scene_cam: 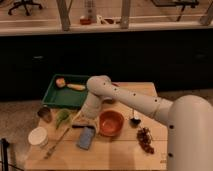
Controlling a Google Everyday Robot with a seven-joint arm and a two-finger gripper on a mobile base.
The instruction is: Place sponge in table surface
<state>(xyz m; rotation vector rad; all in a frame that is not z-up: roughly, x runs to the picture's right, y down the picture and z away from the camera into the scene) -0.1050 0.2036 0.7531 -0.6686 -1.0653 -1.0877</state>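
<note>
The blue-grey sponge (86, 138) lies flat on the light wooden table surface (120, 155), just left of the orange bowl (111, 123). My white arm reaches in from the lower right and bends down over the middle of the table. My gripper (81, 122) points down right above the sponge's far end, close to a small dark block. The gripper is not touching the sponge.
A green tray (52, 95) with two orange-yellow food items stands at the back left. A dark cup (45, 114), a green item (62, 118), a white round container (38, 136) and a utensil (56, 145) lie at the left. Dark grapes (145, 139) lie at the right.
</note>
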